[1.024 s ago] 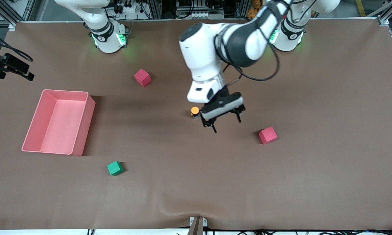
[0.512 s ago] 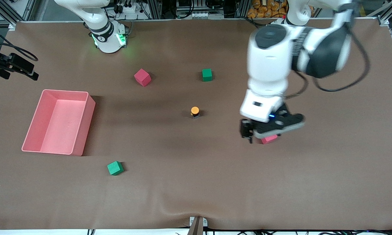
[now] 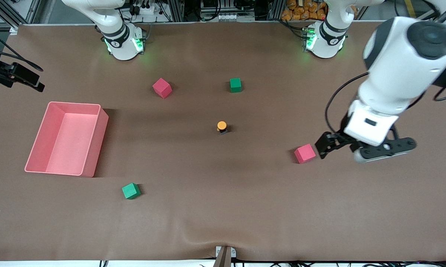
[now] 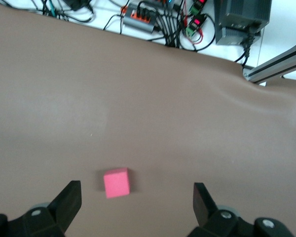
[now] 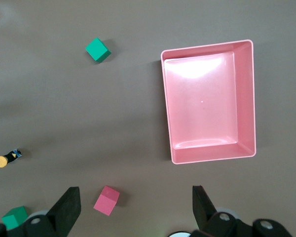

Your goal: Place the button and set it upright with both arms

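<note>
Now the left gripper (image 3: 356, 148) hangs with its jaws spread and nothing between them, over the table (image 3: 356, 207) toward the left arm's end, just beside a red cube (image 3: 305, 153). The right gripper (image 5: 133, 207) is also released and empty, held high off to the side of the pink bin (image 5: 245, 98), where that arm waits.

The button (image 3: 222, 127) stands mid-table, orange cap up, well apart from both grippers and from every cube. It looks upright already, so I'd say the placing is done and the job is to clear away cleanly: lift the arm off without brushing that red cube, and keep wide of the button, which would tip at a nudge.
</note>
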`<state>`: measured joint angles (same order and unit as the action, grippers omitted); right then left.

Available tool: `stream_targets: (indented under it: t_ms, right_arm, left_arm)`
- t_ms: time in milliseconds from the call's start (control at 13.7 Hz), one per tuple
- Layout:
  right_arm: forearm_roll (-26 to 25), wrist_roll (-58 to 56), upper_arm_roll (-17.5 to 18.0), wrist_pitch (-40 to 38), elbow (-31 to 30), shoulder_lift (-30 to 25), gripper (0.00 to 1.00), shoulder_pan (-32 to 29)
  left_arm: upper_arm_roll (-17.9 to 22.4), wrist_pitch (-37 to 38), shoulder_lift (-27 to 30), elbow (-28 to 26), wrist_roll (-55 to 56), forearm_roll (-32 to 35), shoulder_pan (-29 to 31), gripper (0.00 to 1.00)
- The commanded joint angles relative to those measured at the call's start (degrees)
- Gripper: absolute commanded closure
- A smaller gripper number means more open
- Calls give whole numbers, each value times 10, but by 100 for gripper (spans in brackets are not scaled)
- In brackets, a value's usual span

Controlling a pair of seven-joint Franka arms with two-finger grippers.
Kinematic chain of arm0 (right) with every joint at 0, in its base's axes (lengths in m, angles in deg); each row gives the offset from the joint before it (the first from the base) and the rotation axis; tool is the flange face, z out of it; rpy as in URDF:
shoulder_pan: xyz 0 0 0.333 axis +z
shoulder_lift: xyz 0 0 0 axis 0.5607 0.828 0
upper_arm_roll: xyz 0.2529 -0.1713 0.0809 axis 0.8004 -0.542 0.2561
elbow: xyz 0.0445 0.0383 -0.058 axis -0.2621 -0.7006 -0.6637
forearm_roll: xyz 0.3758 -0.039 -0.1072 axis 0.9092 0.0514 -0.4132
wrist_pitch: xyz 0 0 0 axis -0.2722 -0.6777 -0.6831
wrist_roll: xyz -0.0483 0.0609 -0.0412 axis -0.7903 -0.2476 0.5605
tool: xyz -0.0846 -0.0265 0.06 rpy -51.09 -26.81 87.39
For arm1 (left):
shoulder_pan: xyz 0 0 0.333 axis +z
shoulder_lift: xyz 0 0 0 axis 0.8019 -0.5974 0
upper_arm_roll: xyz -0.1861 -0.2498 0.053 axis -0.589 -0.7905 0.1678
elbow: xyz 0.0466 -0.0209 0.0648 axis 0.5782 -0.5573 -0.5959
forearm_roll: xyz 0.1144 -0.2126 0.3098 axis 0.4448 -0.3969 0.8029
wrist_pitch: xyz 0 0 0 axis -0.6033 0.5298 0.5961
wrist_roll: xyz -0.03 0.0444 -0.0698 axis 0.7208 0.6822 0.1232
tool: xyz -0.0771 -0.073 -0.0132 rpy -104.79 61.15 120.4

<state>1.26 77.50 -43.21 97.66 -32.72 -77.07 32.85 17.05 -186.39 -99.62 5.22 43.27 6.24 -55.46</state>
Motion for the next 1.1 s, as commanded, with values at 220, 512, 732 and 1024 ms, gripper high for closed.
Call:
stream_targets:
  t_ms: [220, 512, 732, 1024]
  right_arm:
    - [-20, -6, 0, -4, -17, -15, 0, 1]
    - [-21, -46, -2, -4, -16, -15, 0, -2]
    - [-20, -43, 0, -4, -15, -15, 0, 1]
    - [-20, -40, 0, -5, -15, -15, 0, 1]
  left_arm:
    - [48, 123, 106, -24, -99, -66, 18, 0]
    - [109, 159, 188, -84, -158, -105, 7, 0]
    - [133, 163, 227, -122, -186, -107, 7, 0]
    - [180, 165, 217, -118, -253, -104, 8, 0]
